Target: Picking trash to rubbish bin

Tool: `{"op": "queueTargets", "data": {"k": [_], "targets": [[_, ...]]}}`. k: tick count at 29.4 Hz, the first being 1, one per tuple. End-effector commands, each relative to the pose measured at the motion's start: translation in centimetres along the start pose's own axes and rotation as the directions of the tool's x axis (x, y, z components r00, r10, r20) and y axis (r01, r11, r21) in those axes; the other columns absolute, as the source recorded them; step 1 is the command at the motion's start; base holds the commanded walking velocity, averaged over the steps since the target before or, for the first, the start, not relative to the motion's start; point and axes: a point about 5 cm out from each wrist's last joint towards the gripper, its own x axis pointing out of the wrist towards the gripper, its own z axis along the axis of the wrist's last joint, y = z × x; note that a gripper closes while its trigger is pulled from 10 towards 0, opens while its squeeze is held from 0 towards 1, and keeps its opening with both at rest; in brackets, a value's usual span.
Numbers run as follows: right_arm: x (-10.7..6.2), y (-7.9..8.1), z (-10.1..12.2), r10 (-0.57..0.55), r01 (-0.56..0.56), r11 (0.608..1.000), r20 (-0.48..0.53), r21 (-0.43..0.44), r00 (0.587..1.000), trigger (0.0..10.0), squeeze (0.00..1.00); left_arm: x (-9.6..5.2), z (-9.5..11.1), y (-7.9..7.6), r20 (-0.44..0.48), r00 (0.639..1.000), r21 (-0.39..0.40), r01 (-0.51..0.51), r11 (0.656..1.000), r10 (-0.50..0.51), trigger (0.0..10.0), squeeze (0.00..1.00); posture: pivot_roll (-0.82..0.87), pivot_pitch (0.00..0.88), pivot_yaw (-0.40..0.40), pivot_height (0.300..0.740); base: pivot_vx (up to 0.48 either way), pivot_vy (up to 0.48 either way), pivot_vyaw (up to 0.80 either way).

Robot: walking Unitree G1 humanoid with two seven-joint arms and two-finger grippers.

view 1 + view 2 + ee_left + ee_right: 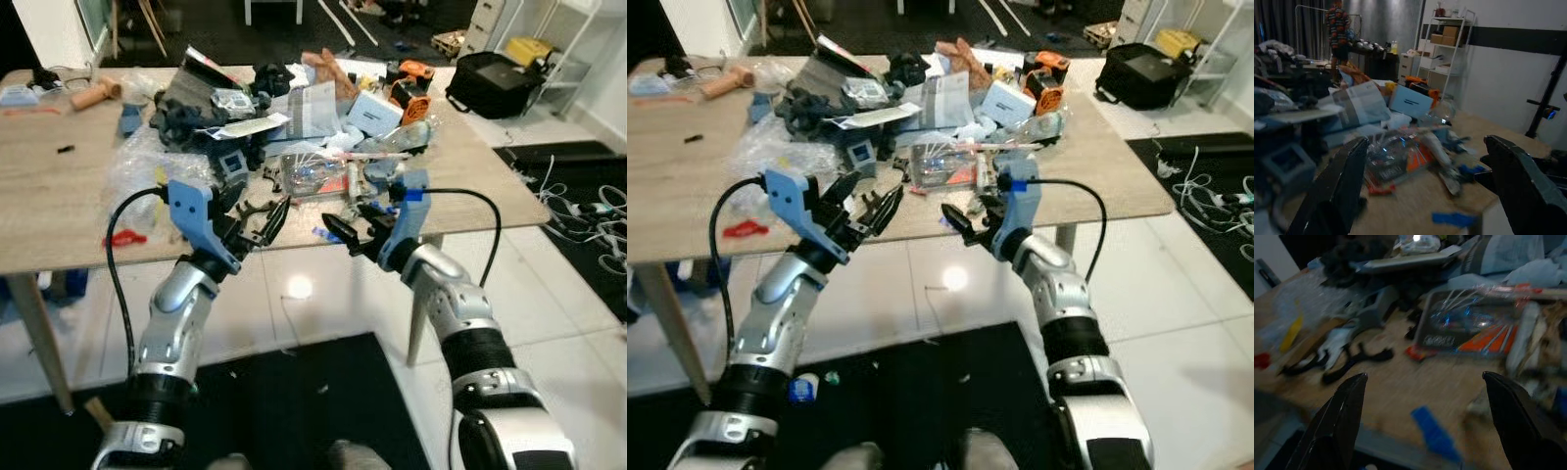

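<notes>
A wooden table [59, 196] carries a heap of trash: a clear plastic package with an orange label [312, 174], papers, a blue box [372, 113], a clear bottle [397, 140] and crinkled plastic film [142, 162]. My left gripper [263, 223] is raised at the table's front edge, open and holding nothing. Black Y-shaped pieces [257, 209] lie just beyond it. My right gripper [351, 227] hovers open at the same edge, a little to the right. Before it lie a small blue scrap [1432, 431] and the clear package [1469, 325].
A red item [124, 238] lies near the front left edge. On the floor are a black bag [495, 83] at the far right, white cables [588, 211] to the right and a black mat [294, 401] under me. A person [1338, 24] stands far behind the table.
</notes>
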Motion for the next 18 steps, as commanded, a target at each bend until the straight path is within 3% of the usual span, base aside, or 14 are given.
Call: {"op": "queueTargets", "data": {"k": [1, 10, 13, 15, 18], "targets": [[-0.2, -0.2, -0.1, -0.007, 0.007, 1.0, -0.017, -0.006, 1.0, 10.0, 0.0, 0.1, -0.1, -0.2, -0.008, 1.0, 0.003, 0.011, 1.0, -0.011, 10.0, 0.0, -0.06, 0.0, -0.026, 0.74, 0.428, 0.0, 0.0], [-0.5, -0.5, -0.3, 0.014, -0.027, 0.992, -0.103, -0.121, 0.995, 10.0, 0.0, -0.1, -0.1, -0.3, -0.045, 0.998, 0.054, 0.036, 0.998, -0.034, 10.0, 0.0, -0.06, 0.0, -0.025, 0.74, 0.037, 0.0, 0.0], [-0.8, -1.2, 0.0, -0.019, 0.005, 0.99, -0.097, -0.139, 0.995, 10.0, 0.0, -0.2, -0.1, -0.3, -0.066, 0.997, 0.087, 0.051, 0.995, -0.045, 10.0, 0.0, -0.06, 0.0, -0.022, 0.74, 0.0, 0.0, 0.0], [-1.3, -2.6, 0.7, -0.099, 0.086, 0.983, -0.077, -0.164, 0.992, 10.0, 0.0, -0.4, -0.3, -0.1, -0.116, 0.992, 0.173, 0.073, 0.982, -0.054, 10.0, 0.0, -0.06, 0.0, -0.022, 0.74, 0.0, 0.0, 0.0], [-1.5, -3.6, 1.4, -0.167, 0.155, 0.969, -0.048, -0.192, 0.985, 10.0, 0.0, -0.4, -0.2, -0.1, -0.118, 0.992, 0.185, 0.073, 0.98, -0.051, 10.0, 0.0, -0.06, 0.0, -0.022, 0.74, 0.0, 0.0, 0.0]]}}
